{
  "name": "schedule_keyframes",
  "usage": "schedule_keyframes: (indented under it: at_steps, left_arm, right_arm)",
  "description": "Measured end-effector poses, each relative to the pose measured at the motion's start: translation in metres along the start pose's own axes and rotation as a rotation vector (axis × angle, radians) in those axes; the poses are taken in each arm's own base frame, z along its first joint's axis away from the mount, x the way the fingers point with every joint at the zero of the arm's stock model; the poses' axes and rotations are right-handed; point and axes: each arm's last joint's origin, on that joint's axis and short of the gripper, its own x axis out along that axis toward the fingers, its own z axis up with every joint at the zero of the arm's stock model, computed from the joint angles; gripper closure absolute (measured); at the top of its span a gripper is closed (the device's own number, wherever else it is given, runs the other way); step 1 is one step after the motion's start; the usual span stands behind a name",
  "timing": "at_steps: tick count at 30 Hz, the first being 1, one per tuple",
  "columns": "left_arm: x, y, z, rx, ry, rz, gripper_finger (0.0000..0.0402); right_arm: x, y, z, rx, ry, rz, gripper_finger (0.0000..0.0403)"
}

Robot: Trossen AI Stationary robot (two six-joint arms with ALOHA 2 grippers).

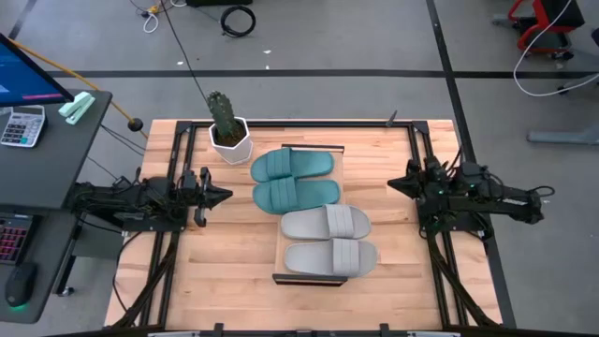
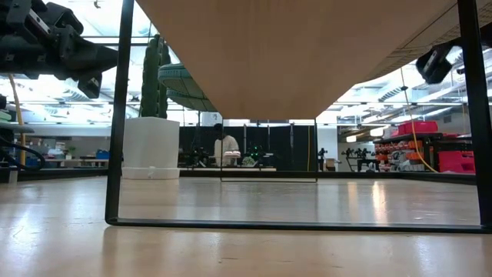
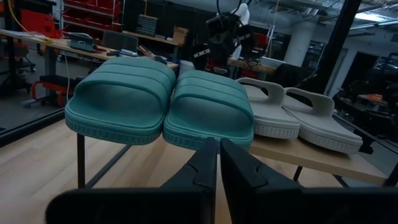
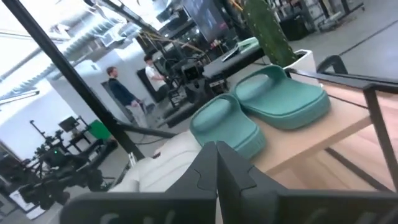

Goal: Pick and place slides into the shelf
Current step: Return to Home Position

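Two teal green slides (image 1: 293, 180) and two light grey slides (image 1: 328, 240) lie sole-down in a row on the shelf (image 1: 283, 264), a light wooden board on a thin dark frame standing mid-table. The left wrist view shows the teal pair (image 3: 163, 106) and the grey pair (image 3: 298, 115) on the board; the right wrist view shows the teal pair (image 4: 261, 112). My left gripper (image 1: 223, 196) is shut, left of the shelf, clear of it. My right gripper (image 1: 393, 184) is shut, right of the shelf, touching nothing.
A cactus in a white pot (image 1: 227, 133) stands at the table's far side, just left of the shelf's far end. A dark side table with a calculator (image 1: 21, 124) sits beyond the left edge. People (image 4: 118, 90) stand in the room behind.
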Motion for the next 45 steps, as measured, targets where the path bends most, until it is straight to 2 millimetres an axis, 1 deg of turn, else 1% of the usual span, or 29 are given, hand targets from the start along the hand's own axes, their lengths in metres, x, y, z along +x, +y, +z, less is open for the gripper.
schedule_keyframes:
  at_steps: [3,6,10,16,19,24,31,34,40,45]
  left_arm:
    - [0.0,0.0,0.0,0.0,0.0,0.0,0.0371]
    - [0.0,0.0,0.0,0.0,0.0,0.001,0.0367]
    - [0.0,0.0,0.0,0.0,0.0,0.0,0.0366]
    - [0.0,0.0,0.0,0.001,0.001,0.0,0.0373]
    - [0.0,0.0,0.0,0.0,0.001,0.001,0.0378]
    - [0.0,0.0,0.0,0.0,0.001,0.0,0.0374]
    - [0.0,0.0,0.0,0.0,0.0,0.0,0.0364]
    - [0.0,0.0,0.0,0.0,0.0,0.001,0.0363]
    - [0.0,0.0,0.0,0.0,0.0,0.001,0.0371]
    - [0.0,0.0,0.0,0.0,0.0,0.0,0.0378]
  right_arm:
    - [0.008,-0.008,-0.012,0.013,-0.052,0.035,0.0403]
    - [0.016,-0.018,-0.026,0.064,-0.103,0.075,0.0403]
    - [0.018,-0.021,-0.031,0.087,-0.157,0.127,0.0403]
    - [0.019,-0.023,-0.036,0.071,-0.114,0.132,0.0403]
    - [0.02,-0.027,-0.042,0.044,-0.048,0.101,0.0403]
    - [0.021,-0.032,-0.051,-0.032,0.047,0.055,0.0403]
    - [0.023,-0.036,-0.057,-0.265,0.12,0.028,0.0395]
    - [0.024,-0.037,-0.058,-0.32,0.138,0.023,0.0389]
    - [0.026,-0.04,-0.06,-0.403,0.163,-0.011,0.0391]
    - [0.026,-0.04,-0.06,-0.406,0.165,-0.01,0.0393]
